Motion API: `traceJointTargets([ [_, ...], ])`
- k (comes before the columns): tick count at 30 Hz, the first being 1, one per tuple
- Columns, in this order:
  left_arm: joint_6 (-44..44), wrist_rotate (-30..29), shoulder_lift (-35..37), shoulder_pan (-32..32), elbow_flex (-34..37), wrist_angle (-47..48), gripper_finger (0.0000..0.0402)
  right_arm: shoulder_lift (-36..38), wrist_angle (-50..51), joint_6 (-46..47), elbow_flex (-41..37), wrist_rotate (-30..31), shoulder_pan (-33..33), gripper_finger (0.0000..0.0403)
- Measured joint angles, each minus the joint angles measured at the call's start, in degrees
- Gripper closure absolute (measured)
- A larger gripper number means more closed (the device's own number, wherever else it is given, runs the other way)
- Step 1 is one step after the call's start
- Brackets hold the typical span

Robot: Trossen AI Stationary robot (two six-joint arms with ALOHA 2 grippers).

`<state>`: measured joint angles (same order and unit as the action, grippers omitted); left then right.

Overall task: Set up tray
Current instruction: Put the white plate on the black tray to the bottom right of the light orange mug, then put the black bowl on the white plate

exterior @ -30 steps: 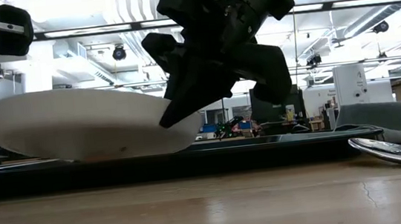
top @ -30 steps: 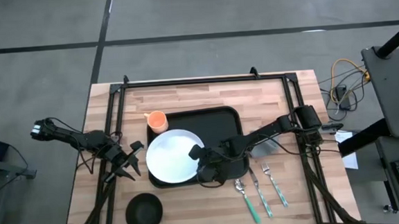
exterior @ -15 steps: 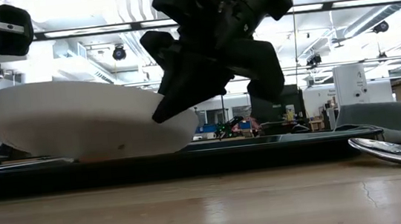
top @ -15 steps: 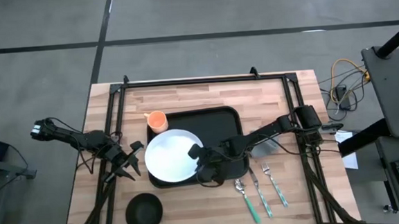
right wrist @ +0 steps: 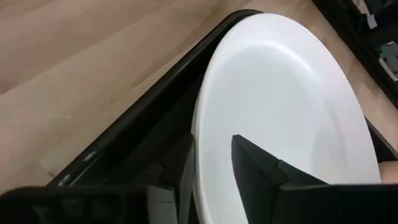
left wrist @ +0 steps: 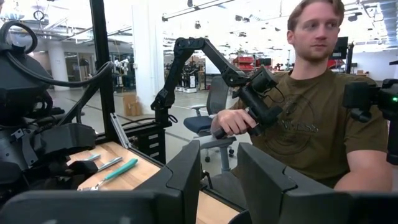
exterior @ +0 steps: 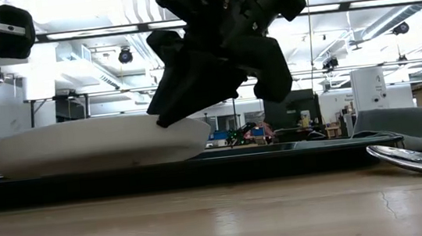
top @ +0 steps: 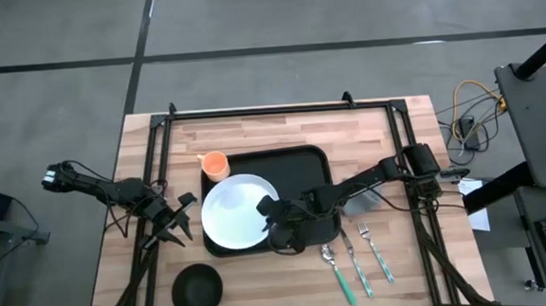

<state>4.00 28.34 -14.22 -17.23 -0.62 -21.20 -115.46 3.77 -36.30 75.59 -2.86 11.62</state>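
Right pincer (top: 271, 221) low over the plate's near-right edge, fingers parted and straddling the rim, no firm hold visible; arm stretched flat across the worktop (top: 281, 133) from the right side. Left pincer (top: 177, 225) partly open, empty, resting at the left edge of the worktop, pointing toward the tray. Pale wooden planks underneath. Black tray (top: 307, 165), rectangular with rounded corners and low rim, lying at the middle. Smooth round white plate (top: 234, 210) sitting level in its left half. Dark bowl (top: 197, 289) in front. Small orange cup (top: 215, 163) at the tray's far-left corner.
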Motion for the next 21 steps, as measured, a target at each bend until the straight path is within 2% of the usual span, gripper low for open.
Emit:
traceJointTargets([
  [21,0.0,0.0,0.0,0.0,0.0,0.0,0.0313,0.1,0.0,3.4,0.9,-0.2,0.0,0.0240],
])
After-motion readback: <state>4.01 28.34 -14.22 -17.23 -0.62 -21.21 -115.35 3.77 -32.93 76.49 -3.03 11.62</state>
